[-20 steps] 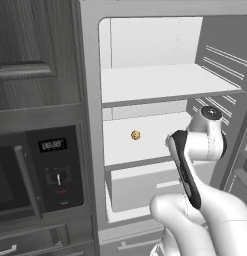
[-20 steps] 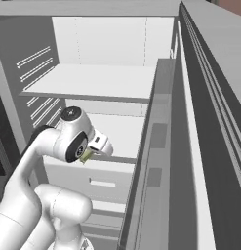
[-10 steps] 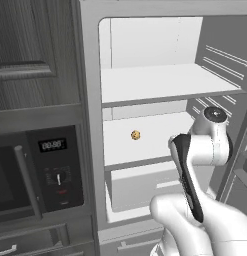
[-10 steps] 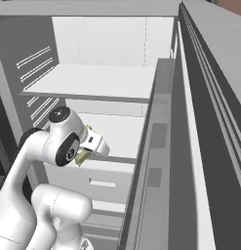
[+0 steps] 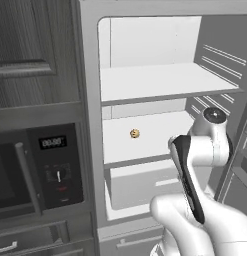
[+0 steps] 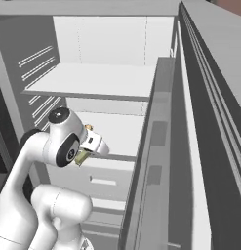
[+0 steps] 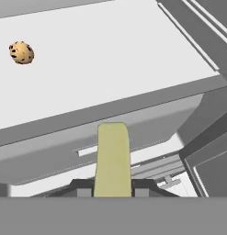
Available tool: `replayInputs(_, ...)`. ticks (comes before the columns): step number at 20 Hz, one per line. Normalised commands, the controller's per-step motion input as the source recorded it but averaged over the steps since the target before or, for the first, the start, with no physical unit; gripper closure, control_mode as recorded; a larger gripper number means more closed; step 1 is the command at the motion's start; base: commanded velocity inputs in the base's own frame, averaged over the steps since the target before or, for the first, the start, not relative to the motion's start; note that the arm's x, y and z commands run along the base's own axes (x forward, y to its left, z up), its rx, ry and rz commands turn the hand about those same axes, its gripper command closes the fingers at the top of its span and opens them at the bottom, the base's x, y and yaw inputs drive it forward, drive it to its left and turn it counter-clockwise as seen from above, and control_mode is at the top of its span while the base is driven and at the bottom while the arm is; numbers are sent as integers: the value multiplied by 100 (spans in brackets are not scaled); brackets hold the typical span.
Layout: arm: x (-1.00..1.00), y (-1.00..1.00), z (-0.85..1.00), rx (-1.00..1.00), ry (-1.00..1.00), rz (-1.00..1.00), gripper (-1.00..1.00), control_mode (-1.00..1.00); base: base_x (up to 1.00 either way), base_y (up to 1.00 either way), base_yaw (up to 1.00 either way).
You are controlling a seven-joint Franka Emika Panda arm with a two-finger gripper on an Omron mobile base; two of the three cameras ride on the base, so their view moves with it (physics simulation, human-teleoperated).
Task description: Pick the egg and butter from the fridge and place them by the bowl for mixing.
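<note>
- The white arm stands before the open fridge (image 5: 145, 45), its end effector (image 7: 112, 190) closed on the butter (image 7: 113, 158), an olive-yellow stick that juts straight out between the two dark finger tips.
- In the hand view, the butter hangs in front of the front edge of the middle shelf (image 7: 110, 59), over the white drawer (image 7: 50, 158) below it, touching neither.
- From the right base view, the butter (image 6: 82, 157) shows as a small olive patch tucked under the wrist, just in front of the same shelf's front edge.
- Compared with a second ago, the wrist has shifted to the left in the right base view; in the left base view its round dark-capped joint still sits about level with the middle shelf.
- The hold on the butter is unchanged over that time.
- A brown speckled egg (image 5: 135, 133) lies on the middle shelf near its left side, well apart from the butter, and has not moved; the hand view shows it (image 7: 21, 53) toward the shelf's far left.
- The upper shelf (image 5: 165, 82) is bare, and the fridge door (image 6: 161, 161) stands open at the arm's right.
- A dark oven unit (image 5: 50, 165) with a display sits left of the fridge.
</note>
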Motion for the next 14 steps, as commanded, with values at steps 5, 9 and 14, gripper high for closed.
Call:
replayInputs(5, 0, 0, 0, 0, 0, 0, 100, 100, -59, 0, 2)
replayInputs(9, 0, 0, 0, 0, 0, 0, 100, 100, -60, 0, 7)
replayInputs(14, 0, 0, 0, 0, 0, 0, 100, 100, -34, 9, 40)
